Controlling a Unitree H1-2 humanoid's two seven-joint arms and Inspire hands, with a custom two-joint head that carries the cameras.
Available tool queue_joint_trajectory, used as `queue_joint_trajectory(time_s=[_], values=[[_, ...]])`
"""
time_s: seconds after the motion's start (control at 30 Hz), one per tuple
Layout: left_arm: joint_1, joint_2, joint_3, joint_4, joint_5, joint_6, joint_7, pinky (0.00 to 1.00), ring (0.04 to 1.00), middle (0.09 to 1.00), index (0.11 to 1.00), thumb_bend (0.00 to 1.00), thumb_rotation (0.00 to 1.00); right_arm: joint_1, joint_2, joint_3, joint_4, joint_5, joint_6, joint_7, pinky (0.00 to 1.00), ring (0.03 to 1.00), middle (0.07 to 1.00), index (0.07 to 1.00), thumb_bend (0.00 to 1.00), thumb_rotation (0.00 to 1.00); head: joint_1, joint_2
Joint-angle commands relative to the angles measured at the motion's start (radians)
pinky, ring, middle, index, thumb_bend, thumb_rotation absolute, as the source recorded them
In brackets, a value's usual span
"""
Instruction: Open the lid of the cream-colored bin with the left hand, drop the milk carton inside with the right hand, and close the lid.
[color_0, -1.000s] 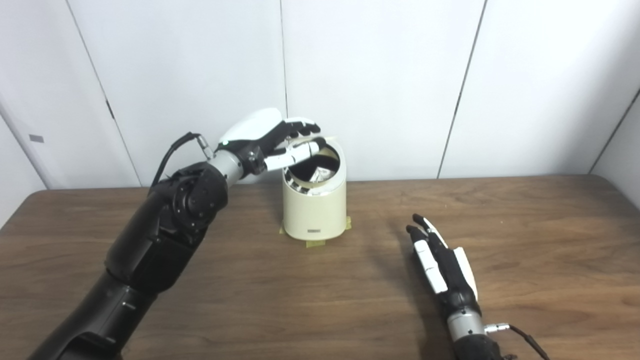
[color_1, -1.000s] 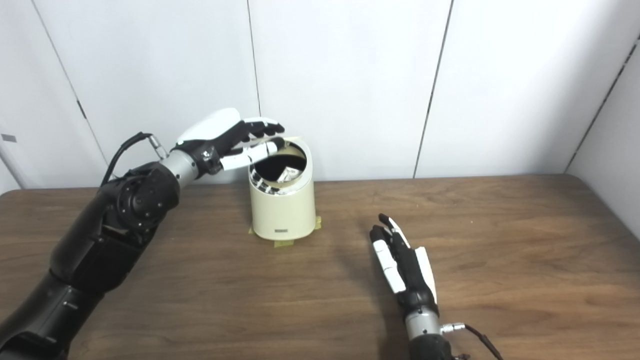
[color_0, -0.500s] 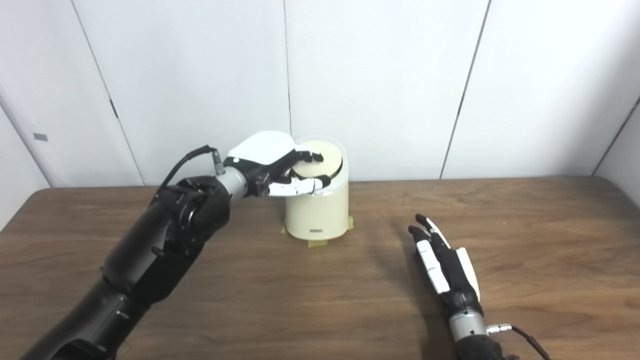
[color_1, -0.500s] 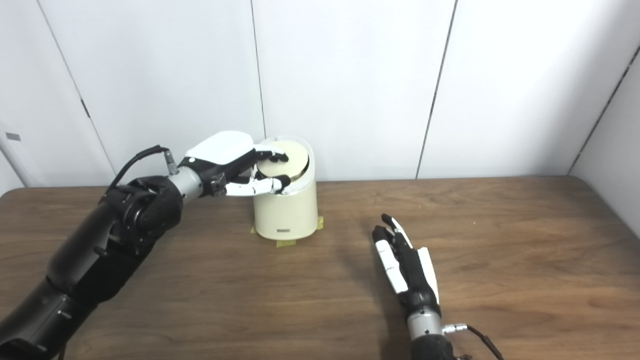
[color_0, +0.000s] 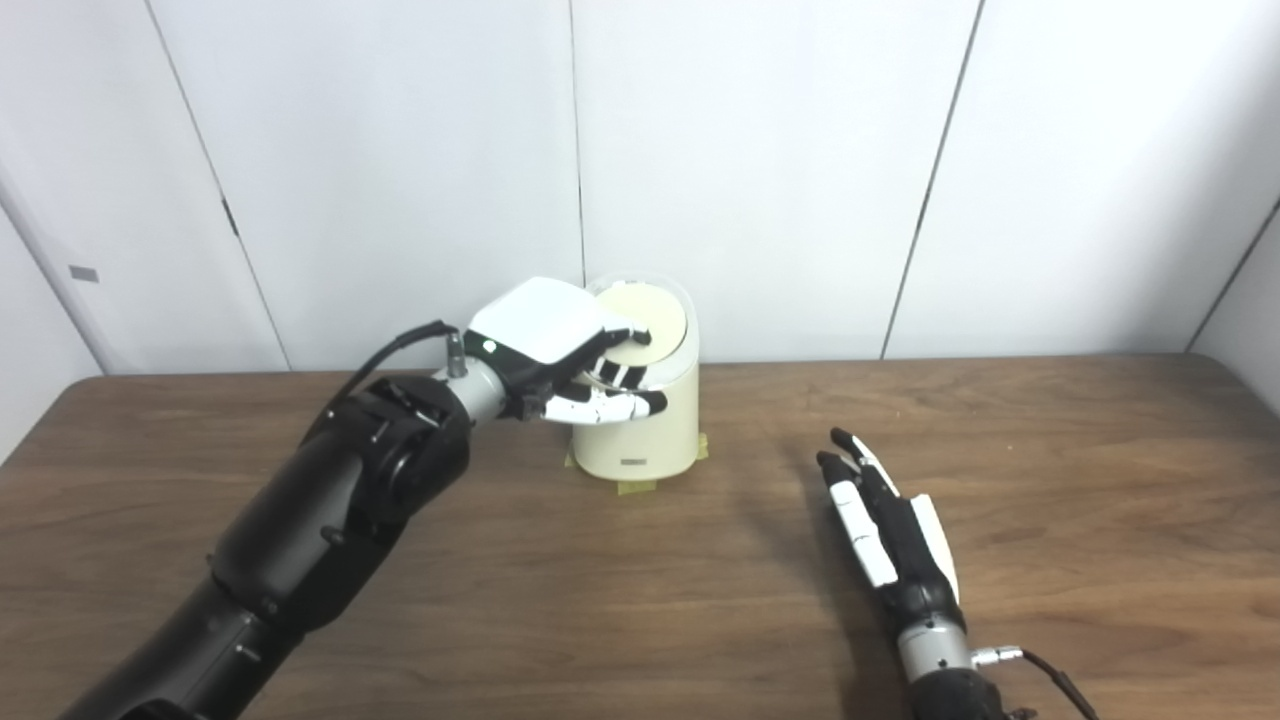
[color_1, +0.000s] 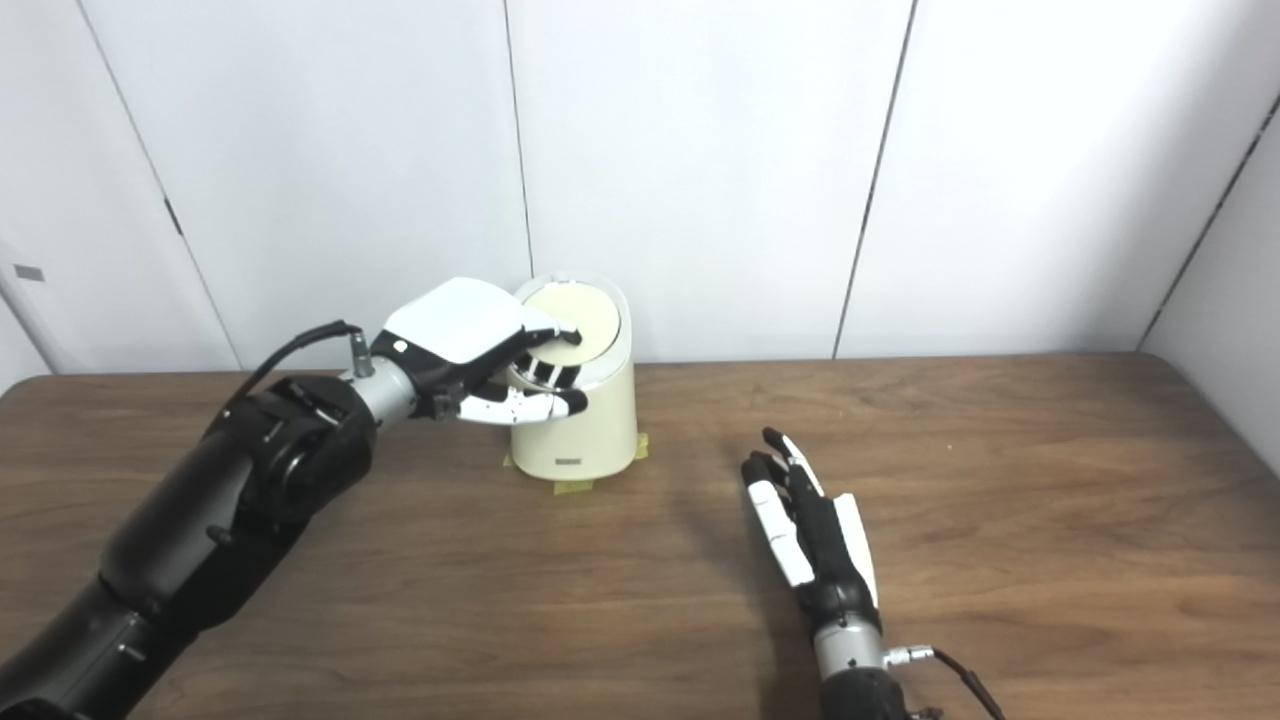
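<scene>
The desk (color_0: 640, 600) is seen w/ the cream-colored bin (color_0: 636, 425) set near its back edge, against the wall. Tape bits (color_0: 630, 487) are seen at the bin's foot, prob. so it is kept from sliding when the lid is worked. The lid (color_0: 650, 312) is seated flat in the bin's slanted rim, i.e. shut.

The left hand (color_0: 555, 345) is laid over the lid's near-left edge, palm down; its fingers (color_0: 608, 406) are curled loosely, spread a bit, draped over rim and front wall, not clamped on anything. It is judged the hand is placed so to press the lid home. The right hand (color_0: 890, 525) is held above the desk, well apart to the bin's right, fingers straight and close together, nothing held: it is judged to be waiting, its part done.

The milk carton is not seen; presumably inside the bin, hidden by the lid.

Vs. 1 s ago: lid was then held up, mouth open, w/ something pale visible inside; by 0.5 s ago it was down. Left hand is now lower and further over the front. Right hand is unchanged.
</scene>
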Motion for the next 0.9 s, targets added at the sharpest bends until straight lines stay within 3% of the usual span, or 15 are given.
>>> queue_joint_trajectory(time_s=[0.0,0.17,0.57,0.87], values=[[-0.023,-0.005,-0.004,-0.019,0.037,-0.016,0.011,0.87,0.882,0.874,0.859,0.58,1.0,-0.031,0.0,-0.004,0.0,-0.002,-0.018,-0.009,0.97,0.898,0.851,0.923,0.52,1.0,0.0,0.001],[-0.016,-0.023,-0.002,-0.01,0.075,-0.018,0.001,0.88,0.887,0.877,0.856,0.58,1.0,-0.031,0.002,0.002,-0.008,-0.014,-0.012,-0.01,0.97,0.895,0.848,0.923,0.51,1.0,-0.005,0.005],[-0.008,-0.028,-0.007,0.009,0.092,-0.005,-0.107,0.89,0.901,0.893,0.842,0.59,1.0,-0.033,0.005,0.004,-0.03,-0.018,0.006,-0.006,0.95,0.892,0.841,0.925,0.53,1.0,-0.013,0.013],[0.014,-0.021,-0.007,-0.005,0.069,-0.019,-0.12,0.84,0.865,0.865,0.824,0.63,1.0,-0.033,0.013,-0.006,-0.047,-0.006,0.026,-0.006,0.95,0.888,0.837,0.926,0.52,1.0,-0.015,0.017]])
